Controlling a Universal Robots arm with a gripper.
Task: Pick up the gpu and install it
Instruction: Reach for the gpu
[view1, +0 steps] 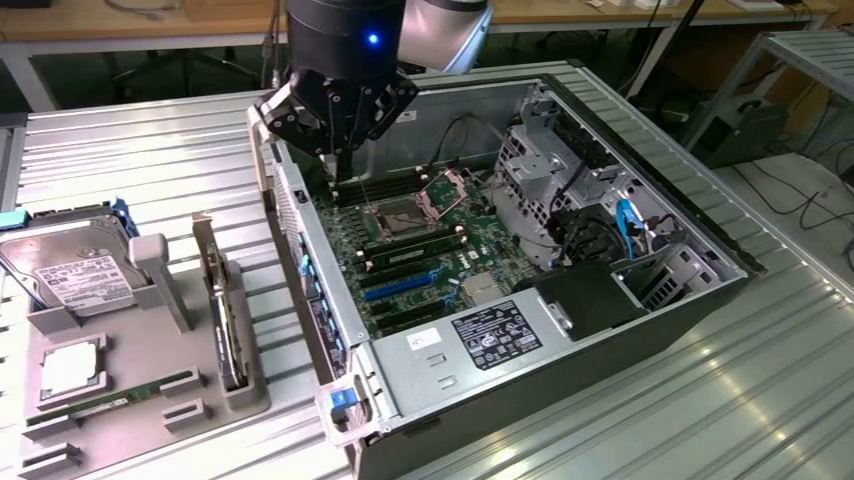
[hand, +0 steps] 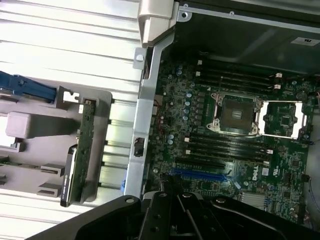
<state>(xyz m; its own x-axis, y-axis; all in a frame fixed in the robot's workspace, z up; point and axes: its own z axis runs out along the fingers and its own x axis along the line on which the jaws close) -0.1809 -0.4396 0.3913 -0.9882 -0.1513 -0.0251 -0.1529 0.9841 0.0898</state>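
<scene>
The gpu (view1: 228, 325) stands on edge in a slot of the grey parts holder (view1: 147, 300), at the exterior view's left of the open computer case (view1: 667, 200). Its metal bracket end points away from the table's front. In the wrist view the gpu (hand: 81, 145) shows edge-on in the same holder. My gripper (view1: 334, 168) hangs over the far left corner of the motherboard (view1: 427, 245), well apart from the gpu. Its fingers point down, pressed together, and hold nothing. The fingers (hand: 172, 189) sit near the blue expansion slot (hand: 200, 176).
The holder also carries a silver hard drive (view1: 74, 275), a processor chip (view1: 70, 368) and a green memory stick (view1: 114, 400). Inside the case lie the CPU socket (view1: 400, 218), a power supply (view1: 494, 335) and a drive cage (view1: 541, 170). The case wall (hand: 145, 125) separates motherboard and holder.
</scene>
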